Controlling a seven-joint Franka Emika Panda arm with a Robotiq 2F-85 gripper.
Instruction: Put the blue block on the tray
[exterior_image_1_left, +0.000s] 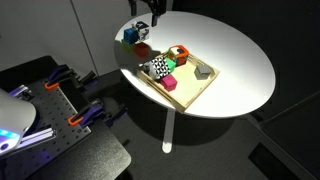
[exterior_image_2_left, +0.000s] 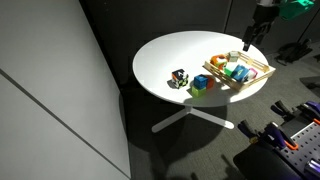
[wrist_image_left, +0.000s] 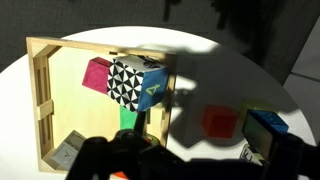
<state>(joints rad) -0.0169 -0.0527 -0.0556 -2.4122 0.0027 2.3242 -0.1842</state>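
The blue block (wrist_image_left: 268, 123) sits on a lime-green block on the white table outside the tray, next to a red block (wrist_image_left: 220, 122). In both exterior views it lies just off the tray's edge (exterior_image_1_left: 129, 35) (exterior_image_2_left: 200, 84). The tray (wrist_image_left: 40, 95) is light wood with a low rim and holds several blocks; it shows in both exterior views (exterior_image_1_left: 205, 88) (exterior_image_2_left: 262, 72). My gripper (wrist_image_left: 200, 150) hangs above the table between the tray's edge and the blue block, jaws apart and empty. It appears high over the table in both exterior views (exterior_image_1_left: 147, 14) (exterior_image_2_left: 250, 40).
In the tray are a pink block (wrist_image_left: 95, 75), a black-and-white patterned block (wrist_image_left: 127, 82) with a blue face, a green block (wrist_image_left: 128, 120) and a grey piece (exterior_image_1_left: 202, 70). The round table's edge (exterior_image_1_left: 265, 95) drops to a dark floor. Clamps and equipment stand nearby (exterior_image_1_left: 60, 90).
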